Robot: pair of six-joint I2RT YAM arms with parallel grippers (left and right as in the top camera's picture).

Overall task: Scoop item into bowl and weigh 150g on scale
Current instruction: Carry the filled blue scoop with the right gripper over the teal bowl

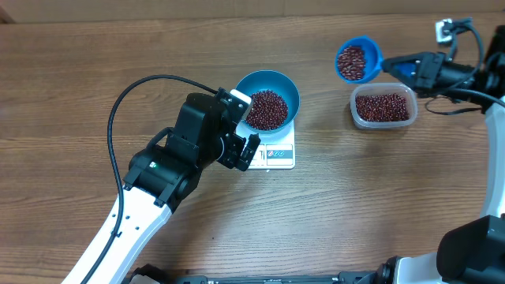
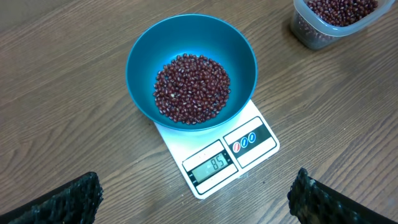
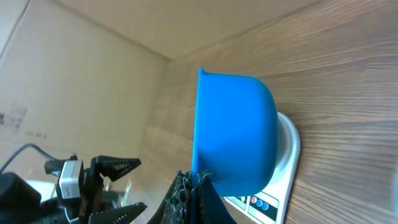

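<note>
Seen from overhead, the blue bowl (image 1: 282, 85) sits on the white scale (image 1: 278, 155), covering all but the scale's 6 o'clock edge, where the display and buttons show. A heap of red-brown beans (image 1: 268, 109) lies in the bottom of the bowl. In the left wrist view the display reads 85.

The left tool (image 1: 244, 128) is released, jaws spread wide and holding nothing. It sits at about 8 o'clock from the bowl, by the scale's 9 o'clock edge. From its own camera, bowl and scale lie straight ahead at 12 o'clock, between the two fingertips.

The right tool (image 1: 409, 68) is clenched on the handle of a small blue scoop (image 1: 369, 49), which carries a load of beans. The scoop is at about 2 o'clock from the bowl, well apart from it. A clear tub (image 1: 355, 108) of beans rests on the counter (image 1: 379, 205) at 3 o'clock from the bowl, just at 5 o'clock from the scoop.
</note>
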